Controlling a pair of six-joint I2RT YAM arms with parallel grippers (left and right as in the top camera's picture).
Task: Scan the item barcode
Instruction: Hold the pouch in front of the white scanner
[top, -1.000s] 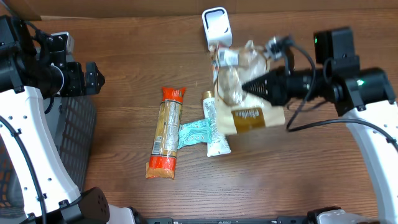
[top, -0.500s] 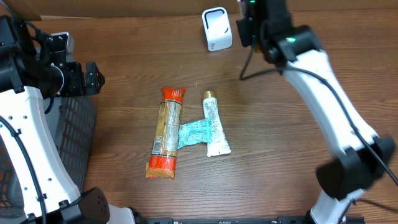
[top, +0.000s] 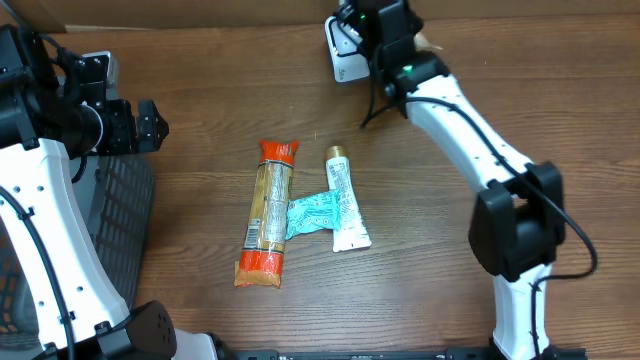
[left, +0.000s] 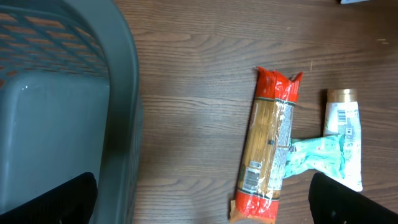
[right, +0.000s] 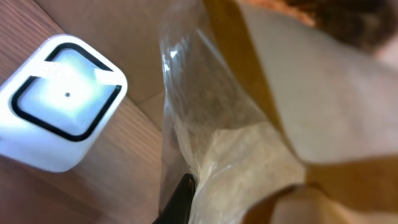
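A brown paper bag with a clear plastic window fills the right wrist view. My right gripper is shut on it, and one black fingertip shows against the plastic. The white scanner sits just left of the bag, its glowing window facing up. From overhead, my right gripper hovers over the scanner at the table's back edge, and the arm hides most of the bag. Far to the left, my left gripper stands open and holds nothing; its fingers frame the lower corners of the left wrist view.
A spaghetti pack with red ends, a teal packet and a white tube with a gold cap lie together mid-table. A grey plastic basket stands at the left edge, below my left arm.
My right arm has swung from the table's right side up to the scanner, lifting the bag off the table. The left arm has not moved.
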